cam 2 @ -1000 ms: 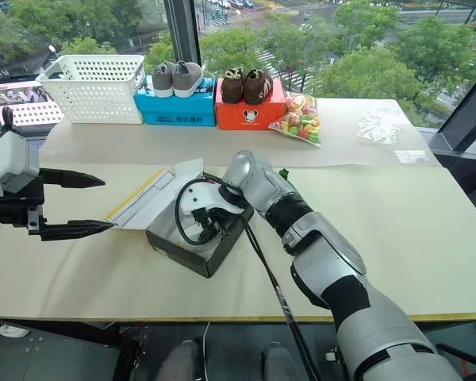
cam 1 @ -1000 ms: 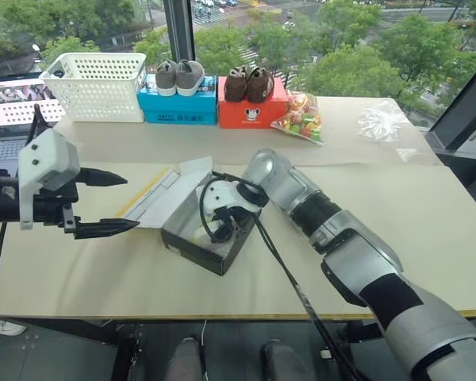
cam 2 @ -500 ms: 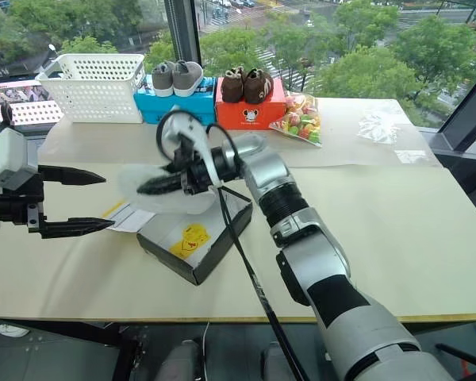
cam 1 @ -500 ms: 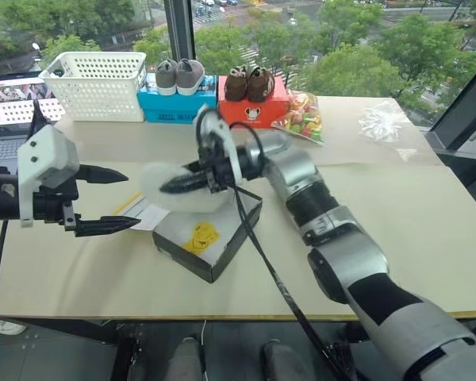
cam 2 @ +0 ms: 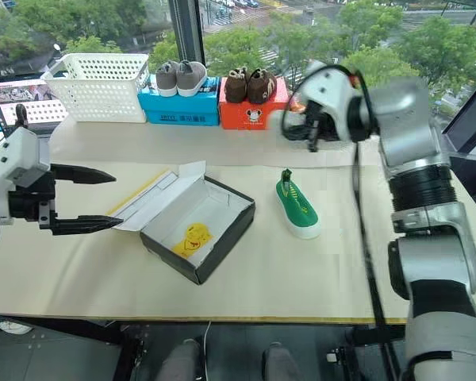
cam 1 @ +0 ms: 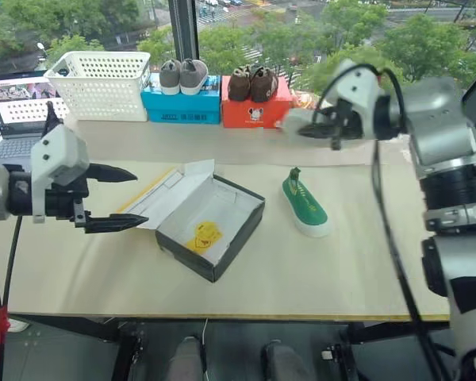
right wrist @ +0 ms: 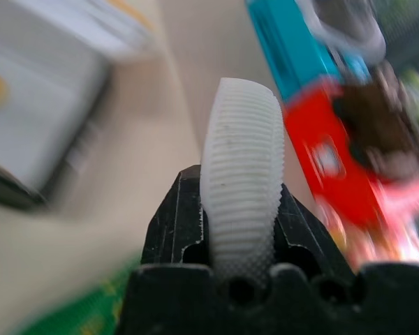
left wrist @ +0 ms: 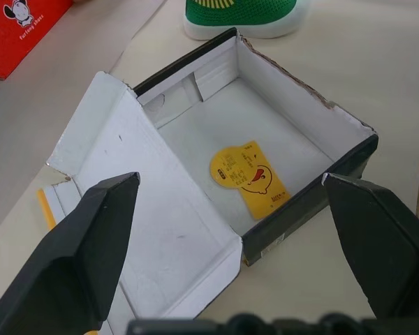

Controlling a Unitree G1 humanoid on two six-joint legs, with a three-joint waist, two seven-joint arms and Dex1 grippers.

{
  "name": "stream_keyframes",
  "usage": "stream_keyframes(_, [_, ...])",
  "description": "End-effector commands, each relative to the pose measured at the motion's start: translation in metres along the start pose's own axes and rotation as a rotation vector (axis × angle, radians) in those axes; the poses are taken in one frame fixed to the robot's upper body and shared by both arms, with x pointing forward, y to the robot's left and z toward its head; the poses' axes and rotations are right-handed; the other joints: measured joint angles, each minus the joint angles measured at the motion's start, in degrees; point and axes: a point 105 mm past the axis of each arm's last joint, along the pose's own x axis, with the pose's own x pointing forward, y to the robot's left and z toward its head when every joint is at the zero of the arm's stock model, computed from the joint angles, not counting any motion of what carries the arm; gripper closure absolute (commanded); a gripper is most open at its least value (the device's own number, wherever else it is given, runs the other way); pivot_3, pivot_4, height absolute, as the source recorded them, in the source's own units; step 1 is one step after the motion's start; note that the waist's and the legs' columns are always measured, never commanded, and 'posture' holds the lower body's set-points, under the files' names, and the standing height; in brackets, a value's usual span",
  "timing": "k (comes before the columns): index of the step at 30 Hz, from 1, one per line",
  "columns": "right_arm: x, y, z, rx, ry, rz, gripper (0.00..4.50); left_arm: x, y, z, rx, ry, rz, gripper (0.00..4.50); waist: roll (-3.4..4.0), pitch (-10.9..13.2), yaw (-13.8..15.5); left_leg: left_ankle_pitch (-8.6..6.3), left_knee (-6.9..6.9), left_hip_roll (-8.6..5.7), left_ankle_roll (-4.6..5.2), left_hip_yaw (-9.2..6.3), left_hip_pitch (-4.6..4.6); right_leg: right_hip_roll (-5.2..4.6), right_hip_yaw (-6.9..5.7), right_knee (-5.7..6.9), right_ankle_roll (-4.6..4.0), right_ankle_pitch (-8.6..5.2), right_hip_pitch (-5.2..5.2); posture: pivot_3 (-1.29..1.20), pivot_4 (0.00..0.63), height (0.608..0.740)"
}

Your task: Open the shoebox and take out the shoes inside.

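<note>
The shoebox (cam 1: 238, 248) stands open at the table's middle, its lid (cam 1: 170, 194) folded back to the left. Its white inside holds a yellow duck tag (cam 1: 205, 236). One green-and-white shoe (cam 1: 305, 208) lies on the table just right of the box; the left wrist view shows its end (left wrist: 241, 14) beyond the box. My left gripper (cam 1: 141, 196) hovers open at the lid's left edge, touching nothing. My right gripper (cam 1: 292, 125) is raised high over the back right of the table, shut on a white ribbed thing (right wrist: 242, 160) that I cannot identify.
Along the back stand a white basket (cam 1: 99, 83), a blue box (cam 1: 181, 107) with grey shoes on it and an orange-red box (cam 1: 250, 111) with brown shoes on it. A laptop (cam 1: 12, 103) sits at the far left. A black cable hangs from my right arm.
My right gripper rose out of the box and swung up and to the right, carrying the white thing. The box's inside and the green shoe now show. The left gripper stayed put.
</note>
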Motion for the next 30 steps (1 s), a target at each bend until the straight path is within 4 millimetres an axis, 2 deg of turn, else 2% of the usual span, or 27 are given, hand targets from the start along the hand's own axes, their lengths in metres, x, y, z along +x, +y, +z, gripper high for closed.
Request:
stream_keyframes(1, [-0.001, -0.023, -0.052, -0.007, 0.16, -0.252, 3.91, 0.003, 0.002, 0.008, 0.05, -0.025, -0.006, 0.0, -0.01, 0.01, -0.2, 0.0, -0.03, 0.0, 0.0, 0.0, 0.0, 0.0, 0.01, -0.01, 0.0, 0.0, -0.01, 0.0, 0.15, 0.74])
stream_keyframes(4, [0.003, -0.026, -0.093, -0.009, 0.333, -0.412, 3.91, 0.007, 0.003, 0.01, 0.059, -0.036, -0.016, 0.0, 0.03, 0.07, -1.22, 0.01, -0.09, -0.03, 0.02, 0.0, -0.05, 0.01, 0.07, -0.01, 0.0, 0.0, -0.06, 0.0, 0.15, 0.74])
stream_keyframes(7, [0.007, -0.019, -0.119, 0.006, 0.44, -0.5, 3.91, 0.01, 0.004, 0.011, 0.063, -0.04, -0.023, 0.0, 0.02, 0.1, -1.88, 0.01, -0.09, -0.05, 0.02, -0.01, -0.05, 0.02, 0.11, 0.02, 0.01, 0.0, -0.06, 0.0, 0.15, 0.74])
stream_keyframes(9, [0.014, -0.007, -0.133, 0.047, 0.485, -0.506, 3.91, 0.009, 0.003, 0.012, 0.065, -0.038, -0.024, 0.0, 0.02, 0.12, -2.34, 0.01, -0.08, -0.07, 0.03, -0.03, -0.04, 0.01, 0.12, 0.03, 0.02, 0.0, -0.04, 0.0, 0.15, 0.74])
stream_keyframes(12, [0.024, 0.003, -0.135, 0.095, 0.472, -0.497, 3.91, 0.007, 0.004, 0.012, 0.063, -0.033, -0.015, 0.0, 0.03, 0.14, -2.85, 0.01, -0.06, -0.08, 0.03, -0.05, -0.03, 0.01, 0.13, 0.04, 0.06, 0.01, 0.01, 0.0, 0.15, 0.74])
stream_keyframes(20, [0.052, 0.021, -0.119, 0.267, 0.353, -0.476, 3.91, 0.008, 0.002, 0.012, 0.055, -0.038, -0.01, 0.0, 0.03, 0.14, -2.61, 0.02, -0.04, -0.09, 0.03, -0.1, 0.01, 0.02, 0.12, 0.06, 0.11, 0.0, 0.1, 0.0, 0.15, 0.74])
stream_keyframes(22, [0.056, 0.022, -0.115, 0.295, 0.33, -0.469, 3.0, 0.009, 0.002, 0.011, 0.055, -0.038, -0.01, 0.0, 0.04, 0.14, -2.56, 0.02, -0.05, -0.09, 0.03, -0.1, 0.01, 0.02, 0.11, 0.06, 0.11, 0.0, 0.1, 0.0, 0.15, 0.74])
stream_keyframes(23, [0.059, 0.024, -0.111, 0.328, 0.311, -0.458, 2.79, 0.009, 0.002, 0.011, 0.055, -0.037, -0.01, 0.0, 0.04, 0.14, -2.48, 0.02, -0.05, -0.09, 0.03, -0.11, 0.01, 0.02, 0.11, 0.06, 0.11, 0.0, 0.11, 0.0, 0.15, 0.74])
stream_keyframes(26, [0.067, 0.028, -0.101, 0.405, 0.254, -0.425, 1.74, 0.009, 0.002, 0.011, 0.057, -0.035, -0.009, 0.0, 0.03, 0.14, -2.51, 0.02, -0.02, -0.1, 0.03, -0.14, 0.02, 0.02, 0.09, 0.05, 0.12, -0.01, 0.16, 0.0, 0.15, 0.74])
stream_keyframes(30, [0.072, 0.024, -0.073, 0.561, 0.116, -0.354, 0.45, 0.008, 0.002, 0.011, 0.056, -0.032, -0.009, 0.0, 0.04, 0.14, -2.64, 0.02, -0.01, -0.1, 0.03, -0.14, 0.06, 0.02, 0.09, 0.07, 0.13, 0.0, 0.19, 0.0, 0.15, 0.74])
